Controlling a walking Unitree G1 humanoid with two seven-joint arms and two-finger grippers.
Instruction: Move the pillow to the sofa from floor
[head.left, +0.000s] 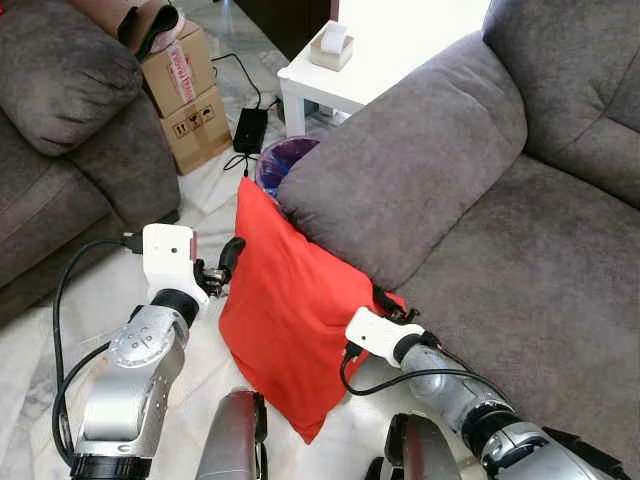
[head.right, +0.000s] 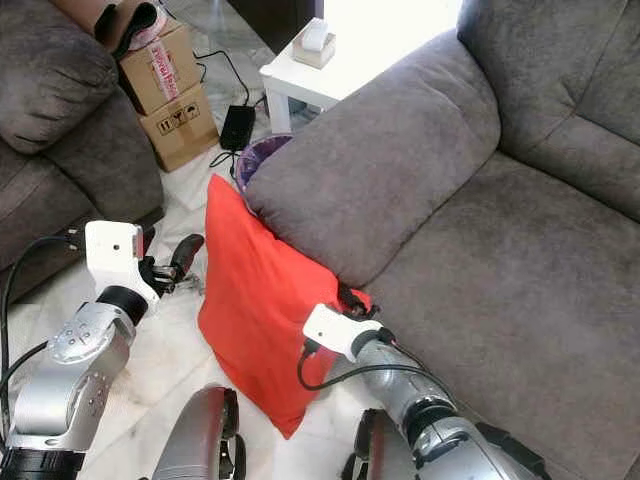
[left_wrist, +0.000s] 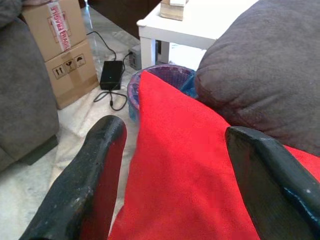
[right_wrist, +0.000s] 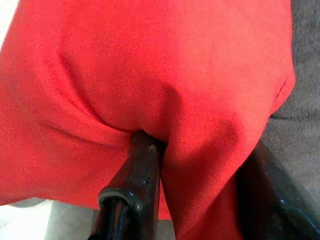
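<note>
A red pillow (head.left: 290, 320) stands on edge on the pale floor and leans against the armrest (head.left: 400, 170) of the grey sofa (head.left: 520, 280). My left gripper (head.left: 222, 268) is open at the pillow's left edge. In the left wrist view its two black fingers (left_wrist: 95, 175) are spread, with the pillow (left_wrist: 185, 165) just ahead between them. My right gripper (head.left: 392, 303) is at the pillow's right edge by the sofa front. The right wrist view shows its fingers apart with the red fabric (right_wrist: 150, 65) between them.
A purple waste basket (head.left: 285, 160) sits behind the pillow beside a white side table (head.left: 320, 85). Two stacked cardboard boxes (head.left: 185, 95) and a black power adapter (head.left: 249, 128) with cables lie on the floor. A second grey sofa (head.left: 60, 150) stands at the left.
</note>
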